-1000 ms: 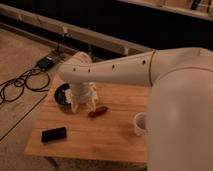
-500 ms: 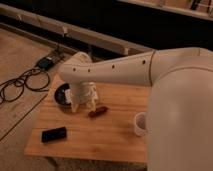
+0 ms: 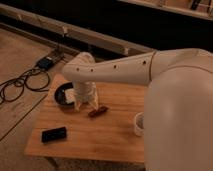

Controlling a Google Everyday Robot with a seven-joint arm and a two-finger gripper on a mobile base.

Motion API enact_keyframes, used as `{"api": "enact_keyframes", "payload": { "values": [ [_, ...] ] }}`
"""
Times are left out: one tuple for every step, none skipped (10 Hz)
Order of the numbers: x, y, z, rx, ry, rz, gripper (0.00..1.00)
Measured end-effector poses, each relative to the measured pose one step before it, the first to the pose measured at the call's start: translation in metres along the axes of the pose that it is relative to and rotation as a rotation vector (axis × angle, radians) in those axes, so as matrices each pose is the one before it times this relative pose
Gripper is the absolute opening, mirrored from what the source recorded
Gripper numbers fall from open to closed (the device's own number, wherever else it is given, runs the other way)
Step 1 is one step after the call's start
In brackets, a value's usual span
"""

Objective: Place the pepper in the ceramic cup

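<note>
The small dark reddish-brown pepper (image 3: 98,111) lies on the wooden table (image 3: 110,137), near its middle. The gripper (image 3: 86,103) hangs at the end of my white arm, just left of the pepper and right of the dark bowl, well above the tabletop. The short white ceramic cup (image 3: 139,123) stands at the table's right side, partly hidden behind my arm's large white body (image 3: 180,115).
A wide dark bowl (image 3: 64,94) sits at the table's left rear. A flat black rectangular device (image 3: 54,134) lies near the front left corner. Black cables (image 3: 20,85) and a power block lie on the floor to the left. A dark wall runs behind.
</note>
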Motion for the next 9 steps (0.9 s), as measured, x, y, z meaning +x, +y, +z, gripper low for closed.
{"api": "enact_keyframes", "payload": {
  "values": [
    [-0.00739, -0.00504, 0.00591, 0.00494, -0.00418, 0.02343, 0.65],
    [-0.00965, -0.00325, 0.00836, -0.00063, -0.00488, 0.02502, 0.65],
    [-0.01061, -0.00490, 0.01091, 0.00227, -0.00492, 0.02641, 0.65],
    [-0.00718, -0.00223, 0.00805, -0.00053, -0.00696, 0.01616, 0.65],
    [-0.00768, -0.00183, 0.00841, -0.00275, -0.01323, 0.01389, 0.65],
    [-0.00741, -0.00239, 0.00991, -0.00525, -0.01456, 0.01382, 0.65],
    [-0.00507, -0.00398, 0.00902, -0.00351, -0.00976, 0.01290, 0.65],
    [-0.00261, -0.00352, 0.00686, -0.00349, -0.00337, 0.01068, 0.65],
    [-0.00238, -0.00486, 0.00811, -0.00449, -0.00221, 0.01260, 0.65]
  ]
}}
